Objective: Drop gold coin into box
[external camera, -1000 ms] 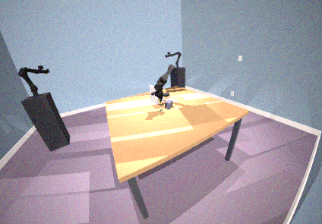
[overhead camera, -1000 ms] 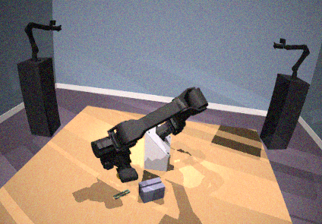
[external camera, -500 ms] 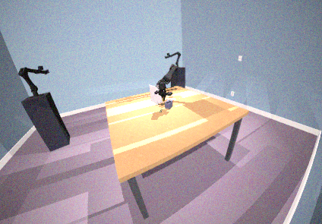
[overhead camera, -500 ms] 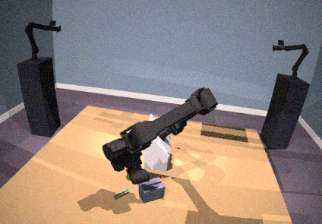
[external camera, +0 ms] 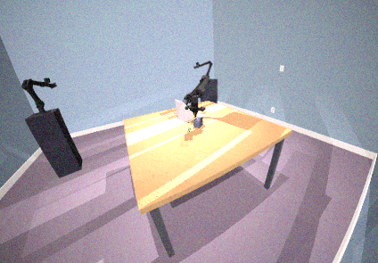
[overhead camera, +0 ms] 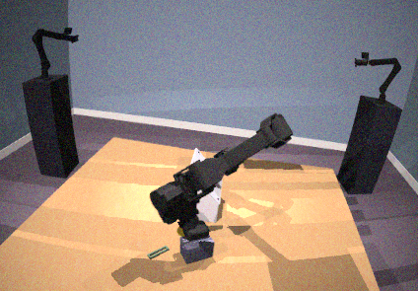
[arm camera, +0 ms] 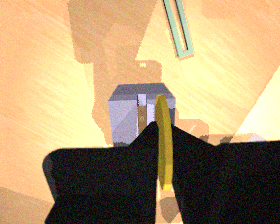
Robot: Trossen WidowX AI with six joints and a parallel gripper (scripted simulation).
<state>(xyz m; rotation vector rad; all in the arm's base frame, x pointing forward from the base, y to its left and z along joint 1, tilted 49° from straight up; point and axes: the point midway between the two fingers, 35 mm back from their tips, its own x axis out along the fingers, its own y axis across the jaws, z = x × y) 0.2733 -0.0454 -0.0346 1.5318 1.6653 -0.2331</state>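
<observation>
Gold shows edge-on in the wrist view: the coin [arm camera: 163,142] is clamped upright between the two dark fingers, which are closed almost fully, kept apart only by the coin's thin edge. The gripper [arm camera: 163,165] hangs above the grey box [arm camera: 126,117], which sits on the orange wooden worktop [arm camera: 41,75].

The box is closed. Its lid carries a narrow slot [arm camera: 141,112] that runs in about the same direction as the coin's edge. In the wrist view the coin lies just to the right of the slot rather than directly over it, and its upper tip overlaps the box's lid. Whether the coin touches the lid cannot be told. Nothing can be seen of the box's inside through the slot, which looks brownish.

The dark-green holder [arm camera: 178,27] lies farther off on the worktop, well apart from the box. It is a long, thin frame, and the worktop's orange shows through its open middle; the coin is not in it.

From the top view, the arm [overhead camera: 222,162] reaches down from its elbow, and the gripper [overhead camera: 194,230] sits right over the box [overhead camera: 197,250], with a sliver of gold showing at its left edge. The holder [overhead camera: 158,252] lies to the left of the box. A white wedge-shaped block [overhead camera: 209,201] stands behind the arm.
</observation>
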